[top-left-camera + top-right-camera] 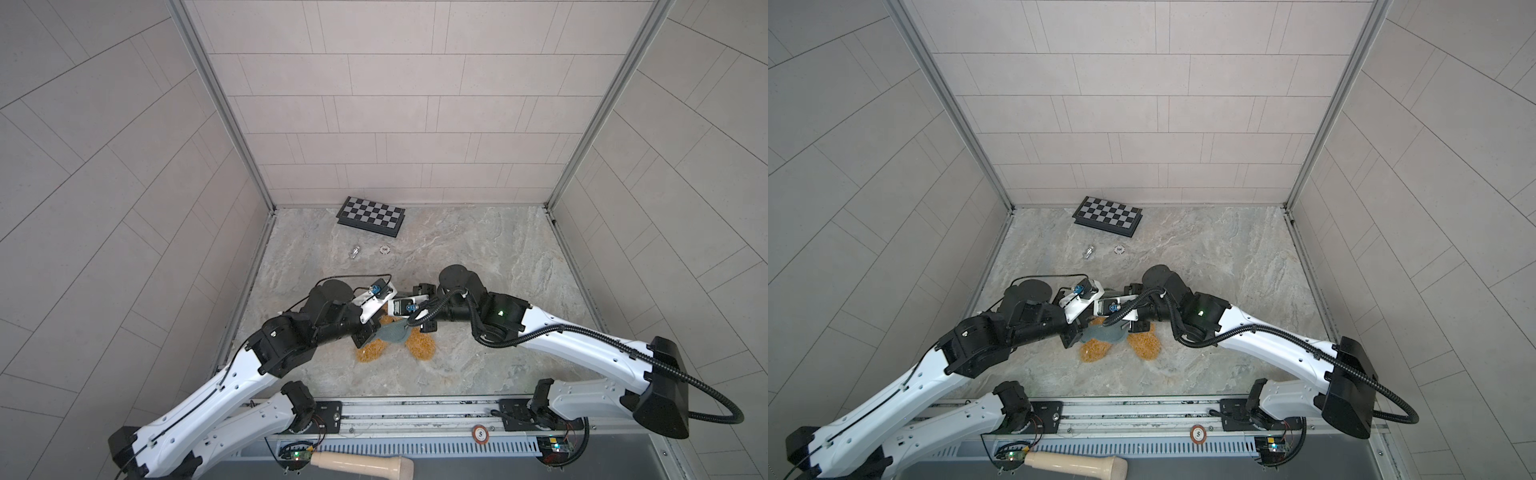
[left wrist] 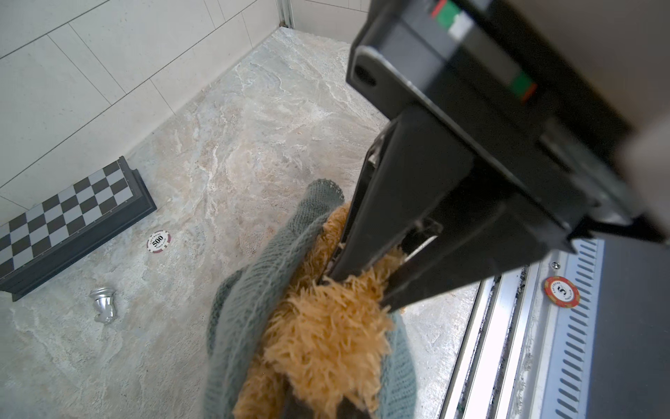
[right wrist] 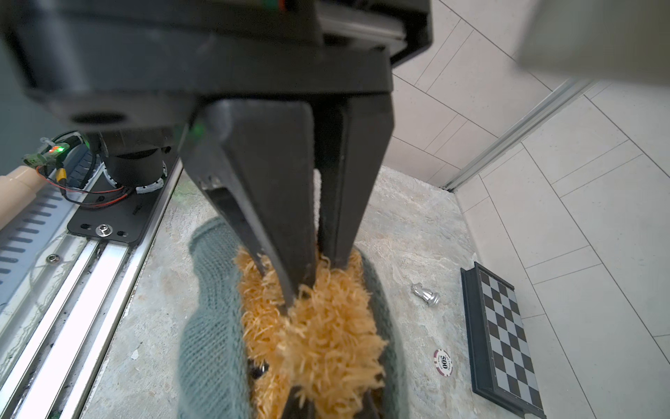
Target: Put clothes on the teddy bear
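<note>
Lying bear: found on the table, lower centre in both top views; only two shaggy golden limbs are seen there, the rest being hidden under the arms. In the wrist views the fur is seen close up, filling the lower middle.
Knit: grey-green, draped over the bear's middle between the two wrists; it is wrapped round the fur on both sides in the wrist views.
Left gripper: fingers are partly open, with the tips sunk in the fur at the knit's edge; whether fur or knit is caught cannot be told.
Right gripper: fingers are drawn almost together, and a tuft of the bear's fur is pinched between the tips.
Board: chequered, set flat against the back wall, upper centre of the table, well apart from the bear.
Chip: marked 500, laid flat just below the board.
Piece: silver, tipped on its side, just left of the chip.
Rail: run along the bottom of the top views; a red chip marked 5 is seen on its lower edge.
Handle: pale wood, laid lengthwise at the bottom edge.
</note>
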### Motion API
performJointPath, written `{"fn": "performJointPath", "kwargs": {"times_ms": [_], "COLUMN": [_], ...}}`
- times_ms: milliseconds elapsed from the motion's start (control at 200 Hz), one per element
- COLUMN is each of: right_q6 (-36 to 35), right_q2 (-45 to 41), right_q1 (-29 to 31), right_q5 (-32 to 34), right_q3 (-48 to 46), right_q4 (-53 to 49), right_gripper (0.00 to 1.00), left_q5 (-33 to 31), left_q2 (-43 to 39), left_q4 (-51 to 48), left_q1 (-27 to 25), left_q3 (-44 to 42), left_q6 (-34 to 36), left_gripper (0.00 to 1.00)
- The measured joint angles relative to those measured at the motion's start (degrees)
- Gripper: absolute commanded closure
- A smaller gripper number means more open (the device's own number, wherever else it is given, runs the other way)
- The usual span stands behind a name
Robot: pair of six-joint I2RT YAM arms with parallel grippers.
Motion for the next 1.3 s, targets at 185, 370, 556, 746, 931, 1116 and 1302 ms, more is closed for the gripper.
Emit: {"fn": "performJointPath", "kwargs": {"times_ms": [185,370,556,746,931,1116,1302], "right_q6": [2.14,9.31,16.83,22.97,24.74,24.96,25.49], "right_q2": [-4.76,-12.76,-16.90,-19.21,-19.15,-19.15,-19.28], "right_q1": [-1.38,-6.86,-9.88,-11.47,-11.47,-11.85,-12.92], "right_q5": [5.77,4.28,-0.70,-2.75,-3.58,-3.89,-4.31], "right_q3": [-5.09,-13.99,-17.35,-18.73,-19.61,-20.61,-21.57], "right_q4": [2.82,10.32,17.05,24.57,26.12,26.91,28.55], "right_gripper": [1.00,1.00,1.00,1.00,1.00,1.00,1.00], "left_q5": [-2.36,0.68,8.04,14.25,17.57,19.17,19.87], "left_q2": [-3.72,-12.57,-12.90,-8.94,-8.17,-8.04,-7.02], "left_q4": [2.60,10.47,20.48,34.88,43.41,48.11,51.04], "left_q1": [1.46,10.21,15.54,16.63,16.63,16.63,16.63], "left_q3": [-0.17,-8.59,-20.13,-27.71,-28.22,-28.20,-28.22], "left_q6": [-8.04,-23.39,-40.15,-57.11,-64.54,-69.20,-73.02], "left_gripper": [0.00,0.46,0.48,0.52,0.46,0.51,0.53]}}
